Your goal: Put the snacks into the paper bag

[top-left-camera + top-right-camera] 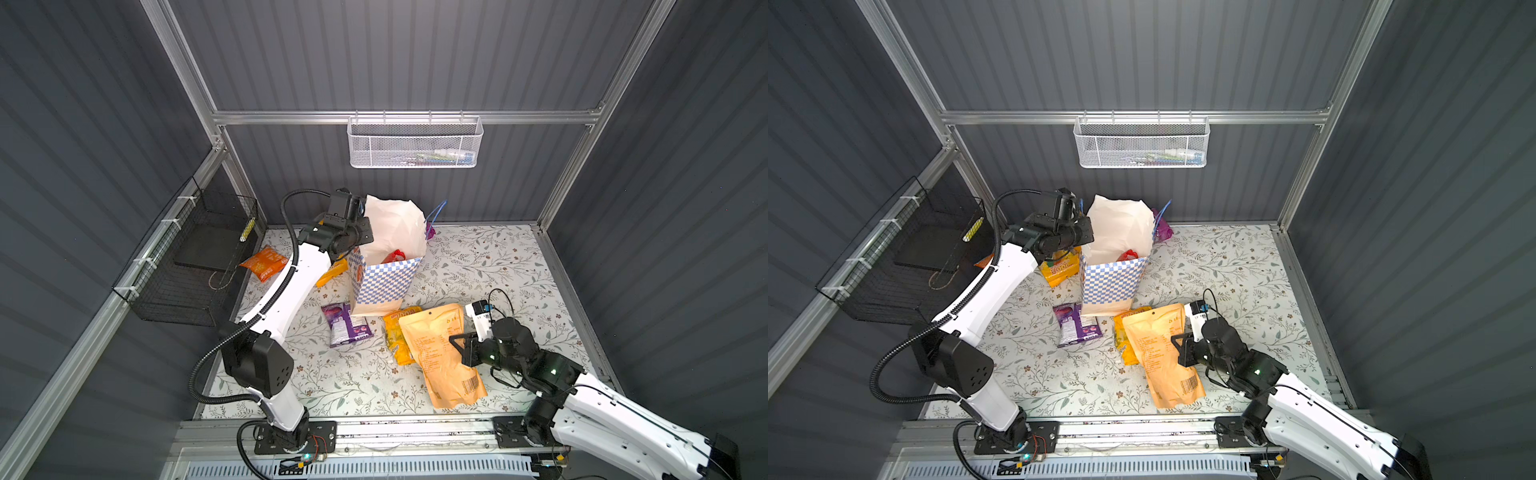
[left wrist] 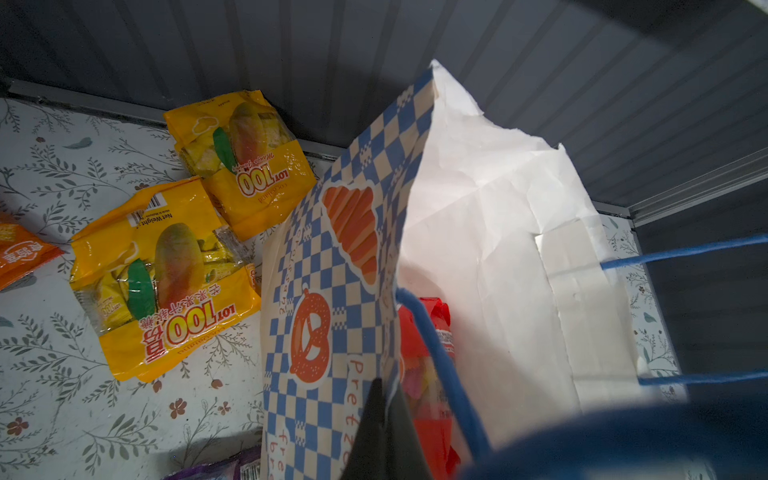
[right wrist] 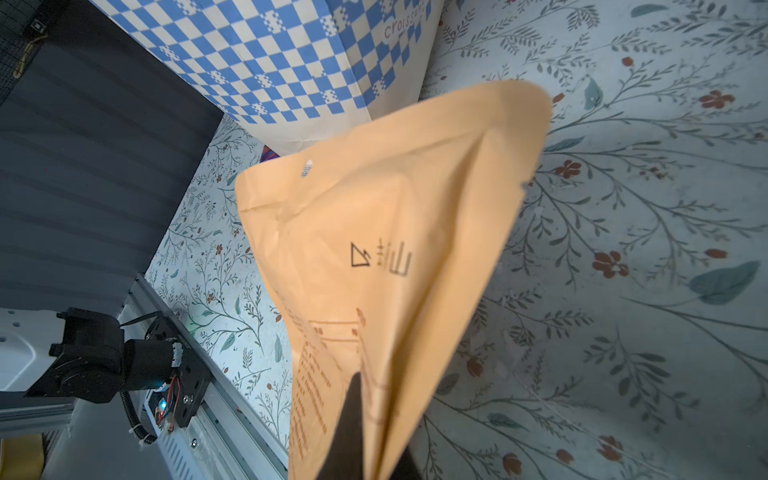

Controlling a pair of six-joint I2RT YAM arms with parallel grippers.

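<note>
The blue-and-white checkered paper bag (image 1: 384,282) (image 1: 1111,282) stands open at the back of the mat, with a red packet (image 1: 394,256) (image 2: 428,332) inside. My left gripper (image 1: 361,211) (image 2: 384,403) is shut on the bag's left rim. My right gripper (image 1: 455,340) (image 3: 365,415) is shut on one edge of the large tan kraft pouch (image 1: 440,357) (image 3: 395,208), which partly covers a yellow packet (image 1: 397,336). A purple packet (image 1: 345,324) lies in front of the bag. Two yellow "100" packets (image 2: 166,282) (image 2: 245,158) and a small orange one (image 1: 264,263) lie left of the bag.
A black wire basket (image 1: 195,257) hangs on the left wall and a white mesh basket (image 1: 415,143) on the back rail. The bag's blue cord handles (image 2: 685,253) stick out on its left and right sides. An aluminium rail (image 1: 415,428) edges the front.
</note>
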